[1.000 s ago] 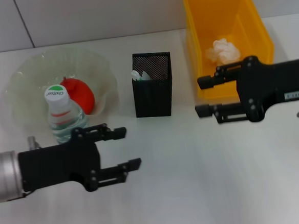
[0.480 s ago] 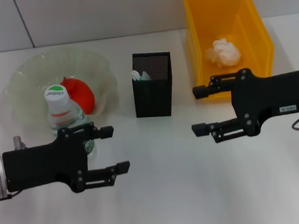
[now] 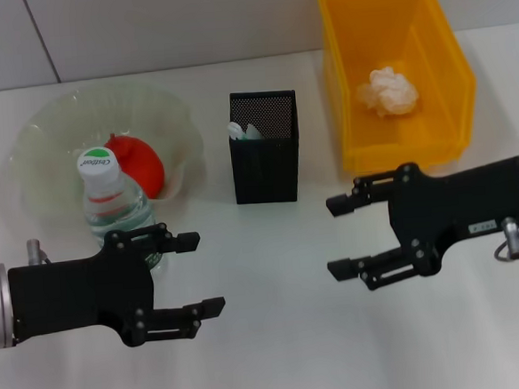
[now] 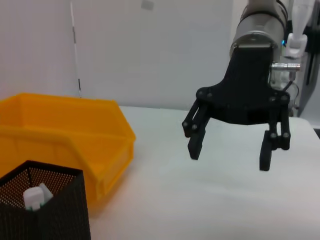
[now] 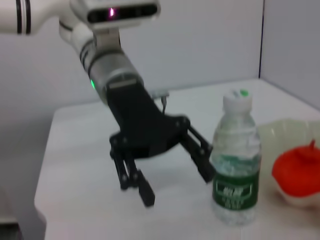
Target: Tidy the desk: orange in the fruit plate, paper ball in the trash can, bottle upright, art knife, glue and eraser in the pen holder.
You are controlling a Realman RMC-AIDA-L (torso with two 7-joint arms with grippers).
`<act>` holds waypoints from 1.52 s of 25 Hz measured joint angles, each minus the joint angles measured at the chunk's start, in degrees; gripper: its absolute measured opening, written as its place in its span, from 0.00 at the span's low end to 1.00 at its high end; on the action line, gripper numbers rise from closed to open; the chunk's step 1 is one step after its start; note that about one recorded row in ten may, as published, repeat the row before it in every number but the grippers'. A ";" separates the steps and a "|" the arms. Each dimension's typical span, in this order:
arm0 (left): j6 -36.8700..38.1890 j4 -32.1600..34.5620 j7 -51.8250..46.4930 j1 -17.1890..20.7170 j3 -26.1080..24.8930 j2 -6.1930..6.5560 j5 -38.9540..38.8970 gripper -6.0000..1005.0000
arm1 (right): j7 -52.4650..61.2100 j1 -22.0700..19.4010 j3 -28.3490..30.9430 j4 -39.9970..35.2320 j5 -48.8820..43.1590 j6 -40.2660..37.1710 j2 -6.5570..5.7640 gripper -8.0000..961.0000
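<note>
Looks like we're basically done here. The orange sits inside the fruit plate, beyond our left gripper, and the paper ball lies on the floor of the trash can, up past our right gripper. The bottle stands upright with its cap on top, just beside the left gripper's far finger and in front of the plate's rim; from the right wrist view it seems close to that finger, though we can't tell if they touch.

The pen holder stands between the plate and the bin, beyond the gap between our two grippers. We see some white and pale bits poking up inside it, but we can't make out which of the art knife, glue or eraser they are. None of the three lies loose on the desk that we can see, so our guess is they're all in.

Both grippers hang over bare desk with jaws apart and nothing in them. Nothing really stands in the way; only the bottle next to the left fingers could get knocked if we swing that way.
</note>
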 joint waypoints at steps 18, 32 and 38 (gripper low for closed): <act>0.26 1.78 -2.09 -2.23 0.56 -0.20 4.01 0.80 | -2.11 0.26 -3.96 4.74 -1.43 4.84 0.01 0.80; 0.26 2.11 -2.09 -1.61 0.12 -0.20 4.05 0.80 | -2.68 0.40 -5.52 5.44 -1.09 5.50 0.17 0.80; 0.23 2.05 -2.10 -1.51 0.12 -0.21 4.05 0.80 | -2.70 0.40 -5.50 5.49 -1.03 5.49 0.17 0.80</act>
